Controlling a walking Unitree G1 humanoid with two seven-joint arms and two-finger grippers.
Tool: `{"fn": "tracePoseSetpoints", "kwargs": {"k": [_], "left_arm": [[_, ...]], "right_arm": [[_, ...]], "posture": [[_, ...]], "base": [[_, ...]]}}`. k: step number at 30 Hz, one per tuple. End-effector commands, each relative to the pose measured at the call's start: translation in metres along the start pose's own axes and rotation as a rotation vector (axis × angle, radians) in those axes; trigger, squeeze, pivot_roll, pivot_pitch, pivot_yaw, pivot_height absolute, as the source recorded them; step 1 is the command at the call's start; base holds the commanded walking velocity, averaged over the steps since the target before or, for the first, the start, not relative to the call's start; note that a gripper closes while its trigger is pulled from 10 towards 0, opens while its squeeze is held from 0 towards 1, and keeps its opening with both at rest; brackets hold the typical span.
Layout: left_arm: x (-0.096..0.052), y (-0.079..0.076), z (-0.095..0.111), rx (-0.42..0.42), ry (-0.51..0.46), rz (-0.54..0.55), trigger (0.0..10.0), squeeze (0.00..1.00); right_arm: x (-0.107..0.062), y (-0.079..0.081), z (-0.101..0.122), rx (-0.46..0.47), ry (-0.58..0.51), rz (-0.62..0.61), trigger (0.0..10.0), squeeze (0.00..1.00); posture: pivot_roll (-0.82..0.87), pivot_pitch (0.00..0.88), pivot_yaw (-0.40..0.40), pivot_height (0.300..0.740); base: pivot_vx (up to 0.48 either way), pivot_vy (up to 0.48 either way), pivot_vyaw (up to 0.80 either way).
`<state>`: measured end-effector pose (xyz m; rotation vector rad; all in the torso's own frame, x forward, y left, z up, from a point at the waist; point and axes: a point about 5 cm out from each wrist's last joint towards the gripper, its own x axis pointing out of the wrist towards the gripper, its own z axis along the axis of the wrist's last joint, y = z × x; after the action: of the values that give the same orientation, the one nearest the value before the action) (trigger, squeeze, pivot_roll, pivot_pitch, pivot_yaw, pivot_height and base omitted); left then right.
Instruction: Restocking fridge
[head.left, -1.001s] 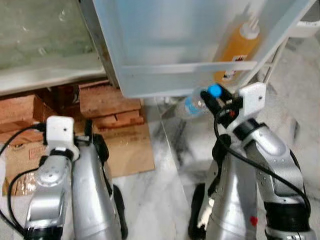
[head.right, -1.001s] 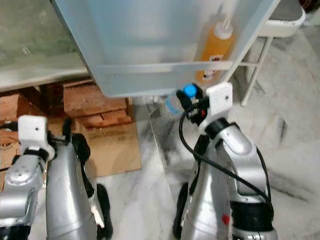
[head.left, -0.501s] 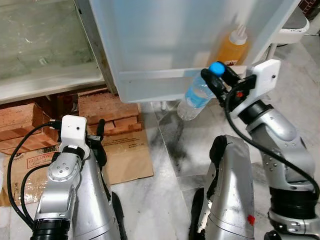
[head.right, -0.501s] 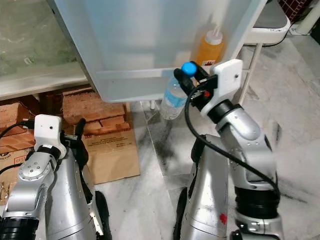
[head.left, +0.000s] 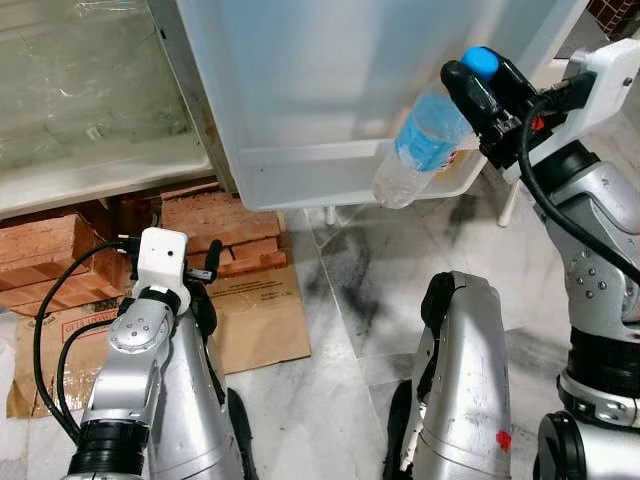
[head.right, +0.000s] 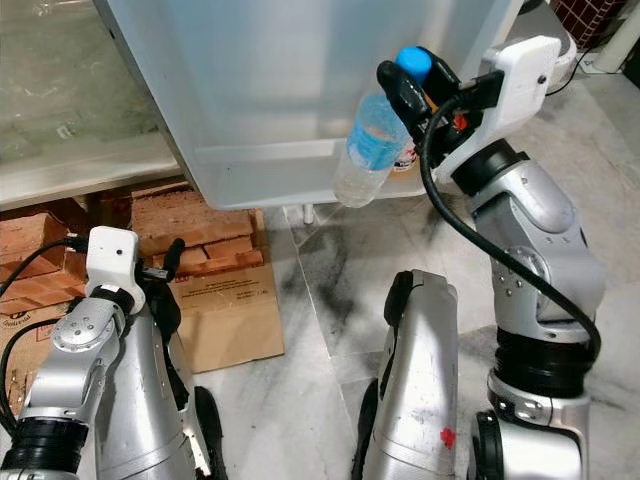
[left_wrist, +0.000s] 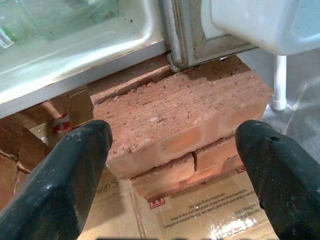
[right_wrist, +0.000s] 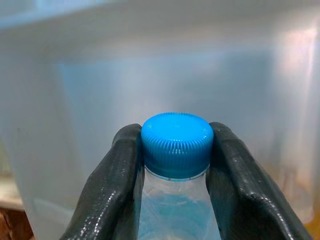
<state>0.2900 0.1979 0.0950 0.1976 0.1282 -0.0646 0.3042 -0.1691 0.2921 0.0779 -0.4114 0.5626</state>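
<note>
A: Where was the water bottle (head.left: 425, 140)?

B: Held up in front of the white fridge door (head.left: 330, 70), tilted, base hanging just by the door's bottom shelf (head.left: 320, 170). Clear ribbed plastic w/ blue label and ridged blue cap (right_wrist: 176, 142).

A: And the right gripper (head.left: 478, 82)?

B: Its two black rubbery fingers (right_wrist: 117, 185) were clamped on the neck just under the cap, one each side.

A: Left gripper (left_wrist: 175, 165)?

B: Low, spread wide, nothing between the fingers. It pointed at rough red bricks (left_wrist: 185, 112) stacked on flattened cardboard (head.left: 255, 310) under the fridge body.

A: Floor?

B: Glossy grey-veined marble (head.left: 390, 270). Fridge interior (head.left: 90, 90) looked pale and smooth, w/ a clear drawer.
</note>
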Motion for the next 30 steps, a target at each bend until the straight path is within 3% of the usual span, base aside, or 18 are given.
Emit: {"fn": "tracePoseSetpoints", "kwargs": {"k": [1, 11, 24, 29, 30], "left_arm": [[-0.002, 0.002, -0.01, 0.01, 0.041, 0.0, 10.0, 0.0], [0.0, 0.002, -0.01, 0.014, 0.033, -0.003, 10.0, 0.0], [0.003, -0.001, -0.01, 0.012, 0.03, -0.007, 10.0, 0.0], [0.004, -0.002, -0.011, 0.012, 0.029, -0.009, 10.0, 0.0], [0.004, -0.003, -0.01, 0.01, 0.027, -0.008, 10.0, 0.0]], "right_arm": [[0.007, 0.009, 0.023, -0.015, -0.11, 0.038, 0.0, 0.0], [0.023, 0.0, 0.049, -0.005, -0.237, -0.029, 0.0, 0.0], [0.032, -0.008, 0.075, -0.028, -0.317, -0.04, 0.0, 0.0], [0.034, -0.008, 0.074, -0.029, -0.317, -0.041, 0.0, 0.0], [0.03, -0.002, 0.053, -0.067, -0.262, -0.05, 0.0, 0.0]], "posture": [[-0.01, 0.102, 0.039, 0.317], [-0.01, 0.094, 0.04, 0.317], [-0.02, 0.082, 0.038, 0.317], [-0.02, 0.08, 0.036, 0.317], [-0.01, 0.083, 0.027, 0.317]], "base": [[0.0, 0.0, 0.0], [0.0, 0.0, 0.0], [0.0, 0.0, 0.0], [0.0, 0.0, 0.0], [0.0, 0.0, 0.0]]}}
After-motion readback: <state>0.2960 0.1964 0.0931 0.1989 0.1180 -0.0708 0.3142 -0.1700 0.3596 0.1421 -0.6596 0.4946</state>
